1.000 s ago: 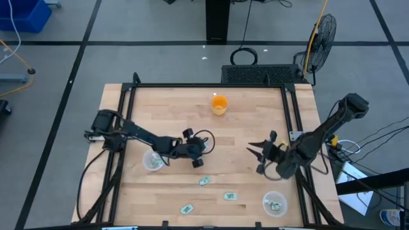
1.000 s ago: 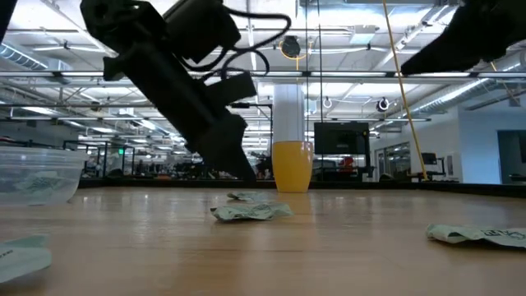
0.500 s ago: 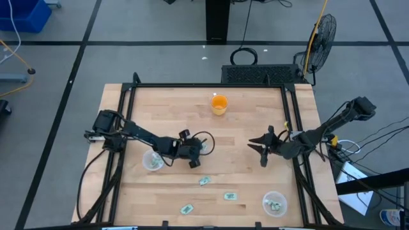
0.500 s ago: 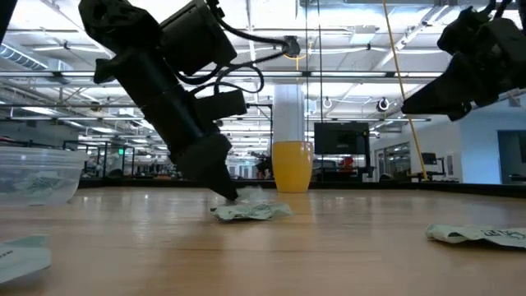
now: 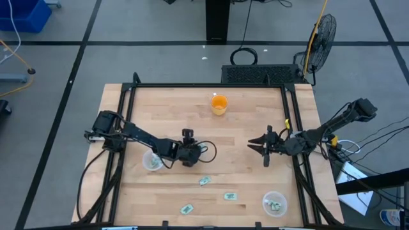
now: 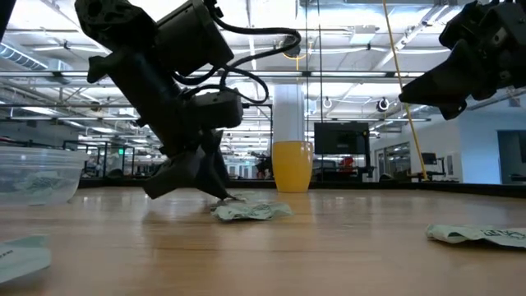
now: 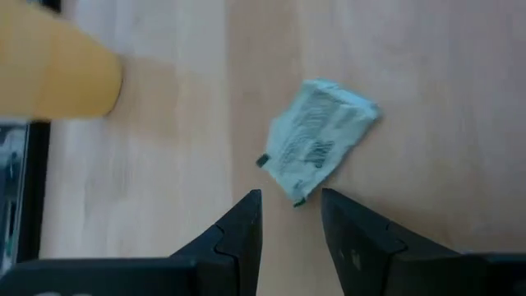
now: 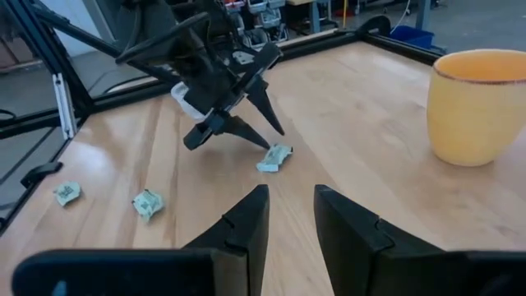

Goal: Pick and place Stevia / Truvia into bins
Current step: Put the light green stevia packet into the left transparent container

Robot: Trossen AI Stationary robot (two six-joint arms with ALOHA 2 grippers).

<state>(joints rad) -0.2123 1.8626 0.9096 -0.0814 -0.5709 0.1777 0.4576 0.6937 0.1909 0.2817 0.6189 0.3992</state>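
One crumpled green-and-white Stevia packet (image 7: 320, 141) lies flat on the wooden table near its middle; it also shows in the right wrist view (image 8: 274, 156). My left gripper (image 7: 290, 205) is open and low over the table. Its fingertips stand on either side of the packet's near corner, and I cannot tell whether they touch it. Three more packets (image 5: 204, 181) (image 5: 230, 196) (image 5: 186, 208) lie toward the near edge. Two clear cups (image 5: 152, 161) (image 5: 275, 203) each hold packets. My right gripper (image 5: 261, 150) hangs open and empty above the table's right side.
An orange cup (image 5: 219, 104) stands at the far middle of the table. Black frame rails (image 5: 291, 121) run along the left, right and far sides. A cable loop (image 5: 208, 151) hangs beside my left gripper.
My left gripper has come down to the table at the packet and has turned at the wrist, so both its fingers now show spread in the low view. My right arm has stretched out flatter, and its gripper has shifted a little toward the far edge.
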